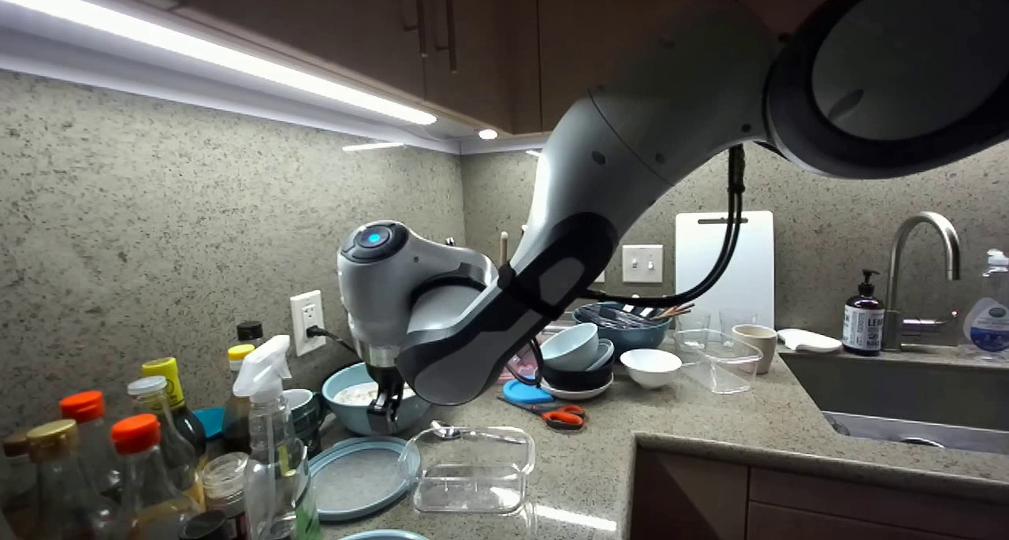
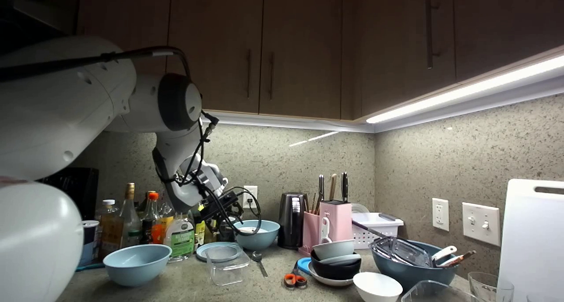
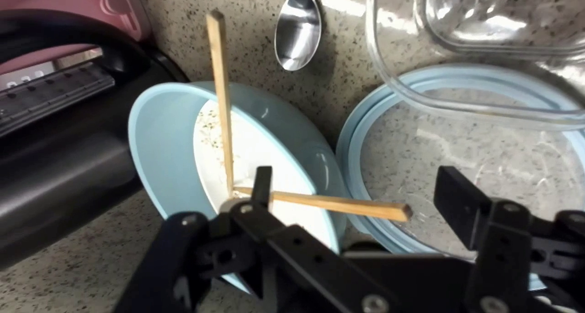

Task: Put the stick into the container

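Two light wooden chopsticks lean in a tilted-looking blue bowl [image 3: 160, 121] of white food in the wrist view; no dark rod shows. The first chopstick [image 3: 222, 89] points to the top of the view; the second chopstick [image 3: 338, 204] reaches right over the rim. My gripper [image 3: 358, 180] is open and empty. The second chopstick's thick end shows between its fingers; the left finger covers part of it. In an exterior view the gripper [image 1: 385, 418] is at the bowl [image 1: 351, 414]. A clear rectangular container [image 3: 448, 105] stands near the bowl, also in both exterior views [image 1: 469, 508] [image 2: 227, 277].
A blue-rimmed round lid [image 3: 354, 144] lies beside the bowl, partly under the container's edge in view. A black kettle [image 3: 68, 167] stands close to the bowl. A spoon [image 3: 299, 32], scissors [image 1: 564, 418], a spray bottle [image 1: 272, 453] and several bottles [image 1: 138, 445] are around.
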You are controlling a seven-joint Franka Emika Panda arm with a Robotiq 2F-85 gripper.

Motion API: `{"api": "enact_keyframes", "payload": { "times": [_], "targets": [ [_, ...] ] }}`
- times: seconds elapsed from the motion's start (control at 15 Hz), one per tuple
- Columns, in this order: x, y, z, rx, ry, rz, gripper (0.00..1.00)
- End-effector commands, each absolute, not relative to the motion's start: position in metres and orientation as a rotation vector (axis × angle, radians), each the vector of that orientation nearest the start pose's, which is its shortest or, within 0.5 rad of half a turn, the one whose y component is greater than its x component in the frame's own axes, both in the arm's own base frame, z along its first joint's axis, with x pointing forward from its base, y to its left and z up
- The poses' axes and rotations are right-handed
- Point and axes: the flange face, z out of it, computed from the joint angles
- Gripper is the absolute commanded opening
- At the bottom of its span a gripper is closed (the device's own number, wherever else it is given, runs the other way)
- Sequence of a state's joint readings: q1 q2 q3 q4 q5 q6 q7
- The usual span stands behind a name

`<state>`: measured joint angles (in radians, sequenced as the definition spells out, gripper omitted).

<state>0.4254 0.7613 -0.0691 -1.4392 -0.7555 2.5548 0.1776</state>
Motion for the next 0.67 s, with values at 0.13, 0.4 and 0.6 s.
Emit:
{"api": "enact_keyframes", "payload": {
  "times": [0.13,0.4,0.6],
  "targets": [
    [0.701,0.302,0.269,-3.244,-1.157,-0.973,1.00],
    [0.699,0.305,0.263,-3.249,-1.160,-0.923,1.00],
    [0.708,0.302,0.258,-3.262,-1.145,-0.924,0.75]
  ]
}}
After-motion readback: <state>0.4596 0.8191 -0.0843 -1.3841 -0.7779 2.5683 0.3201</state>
